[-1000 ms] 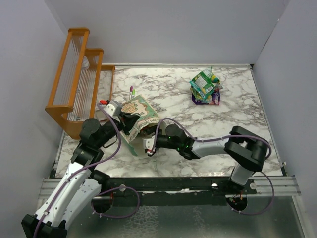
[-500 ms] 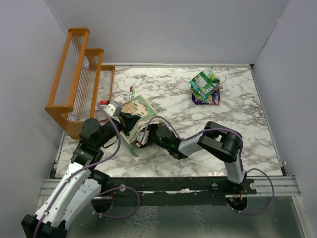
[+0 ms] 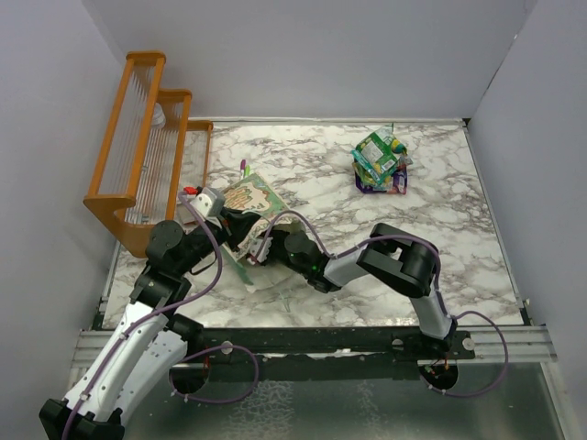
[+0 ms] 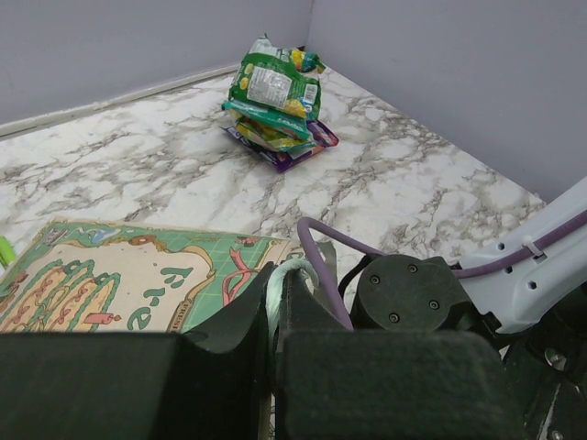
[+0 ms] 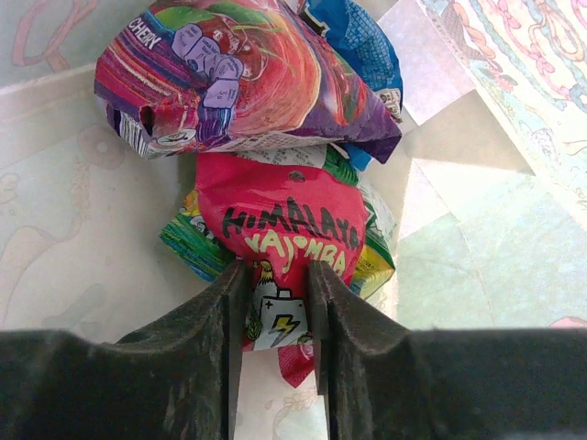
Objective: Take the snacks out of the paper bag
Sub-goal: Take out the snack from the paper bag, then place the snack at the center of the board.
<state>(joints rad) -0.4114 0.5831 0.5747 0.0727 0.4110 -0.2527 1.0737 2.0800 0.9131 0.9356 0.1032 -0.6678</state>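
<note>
Inside the paper bag, lying at 9 o'clock on the desk, the right gripper pinches the red packet only by its bottom tail. It may slip free, or drag the purple packet along. The left gripper, pressed together on the bag's rim, could lose it.

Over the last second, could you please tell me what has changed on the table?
The right gripper pushed leftward into the mouth of the paper bag, and its jaws closed on the red packet lying there. The left gripper stayed shut on the bag's edge. The snack pile at the far right and the orange rack did not move.
</note>
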